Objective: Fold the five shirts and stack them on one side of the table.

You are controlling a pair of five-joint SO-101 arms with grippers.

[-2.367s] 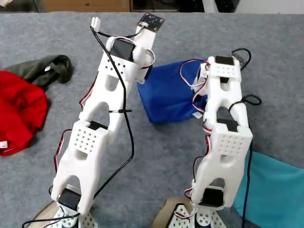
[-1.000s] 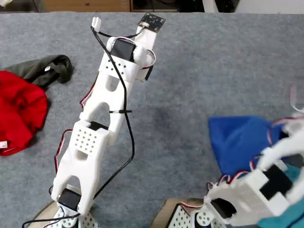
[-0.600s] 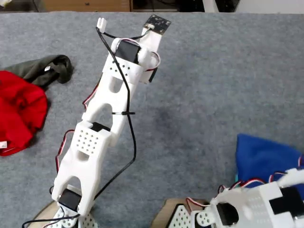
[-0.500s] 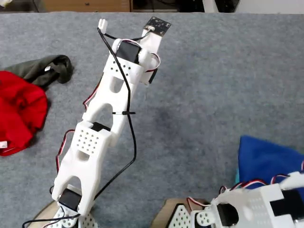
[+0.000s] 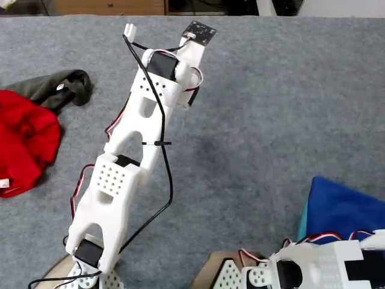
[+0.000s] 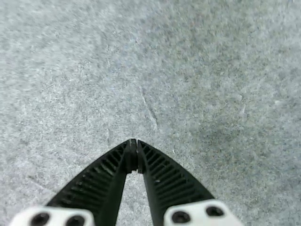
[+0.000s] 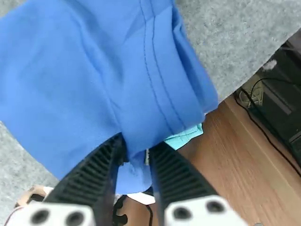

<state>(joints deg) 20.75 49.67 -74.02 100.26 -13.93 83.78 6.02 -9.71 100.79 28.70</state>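
Our right claw (image 7: 134, 150) pinches the folded blue cloth shirt (image 7: 84, 70) at the table's near right edge, on top of a light teal cloth shirt (image 7: 187, 134). Our left claw (image 6: 133, 153) is pressed together, holding nothing, above the grey felt table (image 5: 271, 90). We think two shirts are nearly stacked. The crumpled red cloth shirt (image 5: 24, 141) and dark green cloth shirt (image 5: 57, 87) still need folding. A moment ago the blue one lay mid-table.

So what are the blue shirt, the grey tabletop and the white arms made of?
The blue shirt looks like soft matte knit cotton or a blend: it drapes and shows a double-stitched hem. The grey tabletop seems covered in felt or low carpet, with a fuzzy, speckled nap. The white arms look like matte hard plastic, possibly 3D-printed, with perforated panels.
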